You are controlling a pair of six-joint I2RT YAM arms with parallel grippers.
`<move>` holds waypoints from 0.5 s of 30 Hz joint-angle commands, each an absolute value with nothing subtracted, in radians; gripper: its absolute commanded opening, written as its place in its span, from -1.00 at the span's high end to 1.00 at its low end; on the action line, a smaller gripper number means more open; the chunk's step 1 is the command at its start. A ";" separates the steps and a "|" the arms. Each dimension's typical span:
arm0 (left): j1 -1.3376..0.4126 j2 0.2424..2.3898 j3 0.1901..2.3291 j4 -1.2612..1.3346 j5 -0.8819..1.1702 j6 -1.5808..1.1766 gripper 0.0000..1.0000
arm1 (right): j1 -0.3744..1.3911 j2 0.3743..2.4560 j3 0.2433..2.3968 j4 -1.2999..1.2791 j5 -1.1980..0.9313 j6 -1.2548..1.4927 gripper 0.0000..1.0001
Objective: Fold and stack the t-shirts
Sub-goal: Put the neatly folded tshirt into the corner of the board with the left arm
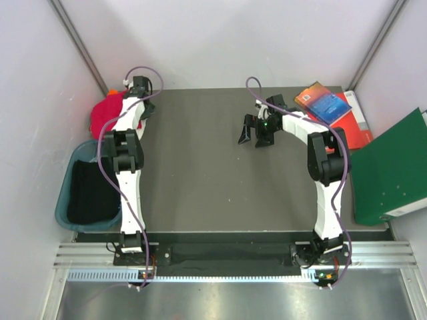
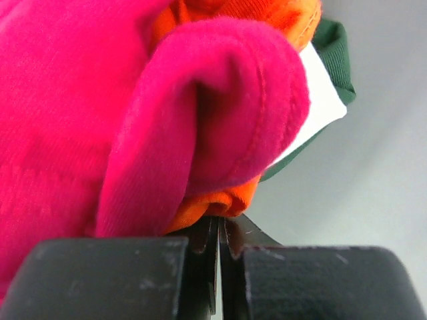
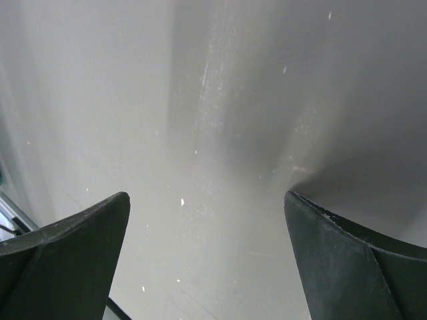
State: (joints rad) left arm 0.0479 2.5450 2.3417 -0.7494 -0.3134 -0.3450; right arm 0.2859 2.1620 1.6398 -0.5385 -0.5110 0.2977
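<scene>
The crimson-red t-shirt [image 1: 103, 115] lies bunched in a heap at the table's far left edge, with a bit of the orange t-shirt [image 1: 114, 91] showing at its top. My left gripper [image 1: 141, 85] is at the heap. In the left wrist view the crimson-red t-shirt [image 2: 100, 100] fills the left part of the frame and a fold of the orange t-shirt [image 2: 213, 200] sits at the tips of my left gripper [image 2: 219, 223], whose jaws are shut together on it. My right gripper [image 1: 257, 135] hangs open and empty over the bare table, as the right wrist view [image 3: 207, 200] shows.
A teal bin [image 1: 63, 200] with dark cloth [image 1: 90, 193] stands left of the table. A blue book [image 1: 323, 103] on a red book [image 1: 359, 127] lies at the back right, a green binder [image 1: 390, 167] beside them. A green-and-white cloth [image 2: 327, 100] sticks out from under the right side of the heap.
</scene>
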 commanded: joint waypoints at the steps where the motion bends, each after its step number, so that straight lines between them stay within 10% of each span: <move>1: 0.098 2.542 2.368 -0.666 -0.442 -0.379 1.00 | 0.296 2.129 1.586 -0.551 -0.483 0.284 -0.99; 12: 0.095 2.326 2.165 -0.525 -0.175 -0.416 0.92 | 0.295 2.077 1.559 -0.509 -0.454 0.287 -0.99; 15: 0.049 2.200 2.027 -0.437 -0.143 -0.408 -0.30 | 0.293 2.039 1.554 -0.473 -0.420 0.288 -0.99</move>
